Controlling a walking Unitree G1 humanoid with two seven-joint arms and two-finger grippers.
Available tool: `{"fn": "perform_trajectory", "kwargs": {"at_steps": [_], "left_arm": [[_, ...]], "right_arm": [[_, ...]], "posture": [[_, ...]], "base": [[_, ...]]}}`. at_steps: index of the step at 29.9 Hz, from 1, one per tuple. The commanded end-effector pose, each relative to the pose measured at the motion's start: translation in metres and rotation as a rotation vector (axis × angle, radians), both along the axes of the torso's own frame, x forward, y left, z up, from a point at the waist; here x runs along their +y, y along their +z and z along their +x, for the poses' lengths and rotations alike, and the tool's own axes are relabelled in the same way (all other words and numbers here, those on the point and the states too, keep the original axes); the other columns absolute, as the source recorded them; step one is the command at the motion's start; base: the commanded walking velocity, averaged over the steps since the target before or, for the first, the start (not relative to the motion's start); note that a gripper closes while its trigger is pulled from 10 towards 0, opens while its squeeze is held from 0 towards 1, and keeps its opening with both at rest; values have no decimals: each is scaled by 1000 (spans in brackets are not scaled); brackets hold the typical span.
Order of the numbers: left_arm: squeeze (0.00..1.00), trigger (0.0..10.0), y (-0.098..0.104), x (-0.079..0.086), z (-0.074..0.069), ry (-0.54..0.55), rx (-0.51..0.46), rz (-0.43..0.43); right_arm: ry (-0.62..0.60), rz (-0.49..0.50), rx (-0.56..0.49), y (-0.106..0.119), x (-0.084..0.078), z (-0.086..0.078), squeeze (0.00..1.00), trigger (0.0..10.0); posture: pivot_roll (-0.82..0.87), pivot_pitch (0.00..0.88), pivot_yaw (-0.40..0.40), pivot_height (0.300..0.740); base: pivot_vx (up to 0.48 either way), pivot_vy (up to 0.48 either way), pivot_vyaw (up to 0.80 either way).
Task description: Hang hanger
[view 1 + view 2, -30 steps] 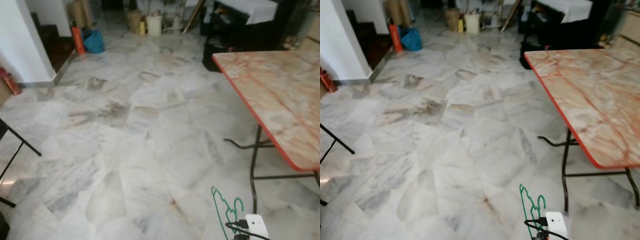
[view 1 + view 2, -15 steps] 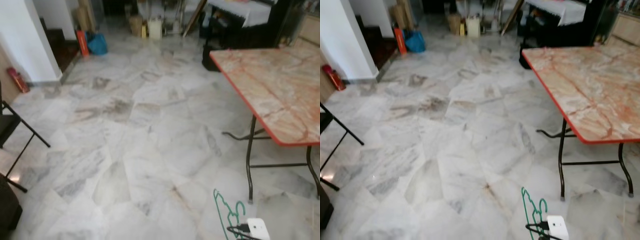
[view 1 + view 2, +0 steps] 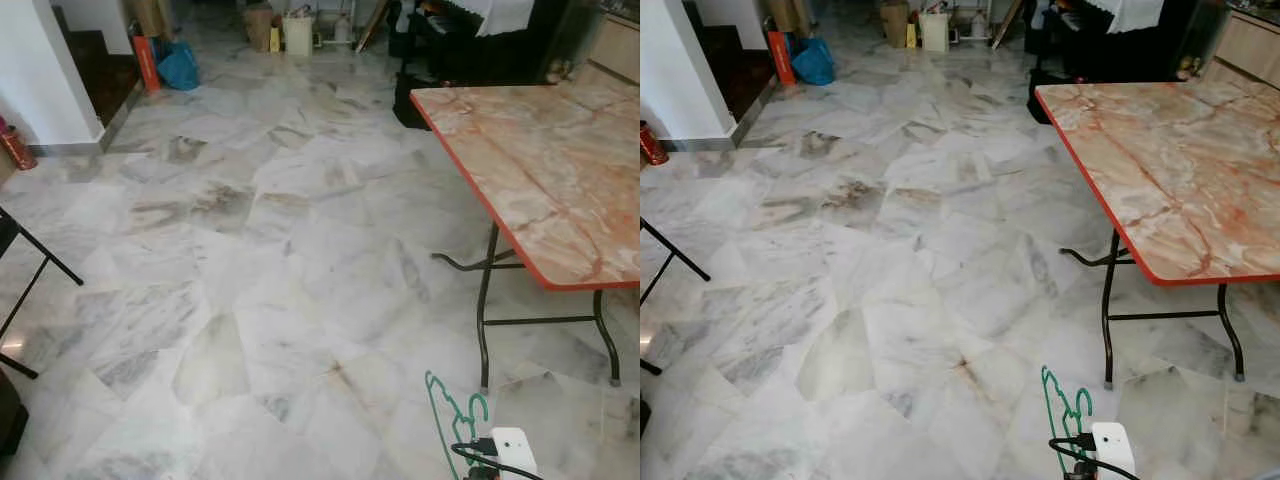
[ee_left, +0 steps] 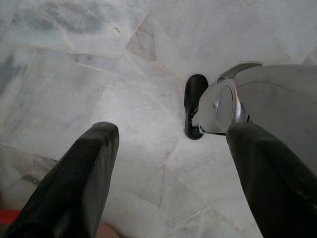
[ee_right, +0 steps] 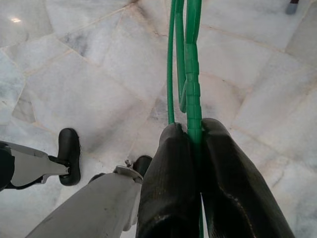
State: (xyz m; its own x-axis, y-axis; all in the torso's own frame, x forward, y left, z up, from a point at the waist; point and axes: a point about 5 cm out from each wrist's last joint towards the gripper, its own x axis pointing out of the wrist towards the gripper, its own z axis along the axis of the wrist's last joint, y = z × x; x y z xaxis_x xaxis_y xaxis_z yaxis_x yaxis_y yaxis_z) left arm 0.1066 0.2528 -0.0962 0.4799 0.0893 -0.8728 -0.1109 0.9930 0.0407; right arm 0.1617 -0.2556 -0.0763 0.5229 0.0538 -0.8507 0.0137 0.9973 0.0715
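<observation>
Thin green hanger (image 5: 192, 74) pinched in right claw (image 5: 198, 144).

Floor (image 3: 250, 250) — polished marble slabs, grey-white with rusty veins, glossy enough to catch a light glare near the chair legs (image 3: 30, 290).

Table (image 3: 1160, 170): smooth top with a pink-orange marble pattern, red edge band, thin dark metal legs.

Hanger (image 5: 190, 59) — green, plastic-looking, glossy, ribbed along one strand where the right gripper (image 5: 198, 131) clamps it.

Gripper fingers (image 5: 171, 183): matt black, slightly scuffed, rubbery look. Left gripper (image 4: 173, 136) same finish, fingers parted.

Robot leg (image 4: 277, 99): smooth silver shell, satin sheen; black matt foot (image 4: 194, 104).

Bag (image 3: 180, 68) by the wall — blue, looks like soft plastic.
</observation>
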Motion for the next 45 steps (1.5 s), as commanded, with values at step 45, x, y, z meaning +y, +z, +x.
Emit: {"fn": "perform_trajectory", "kwargs": {"at_steps": [45], "left_arm": [[0, 10000, 1, 5, -4, -77, 25, 58]], "right_arm": [[-42, -33, 1, 0, -4, -2, 0, 10000]], "posture": [[16, 0, -38, 716]], "base": [[0, -75, -728]]}}
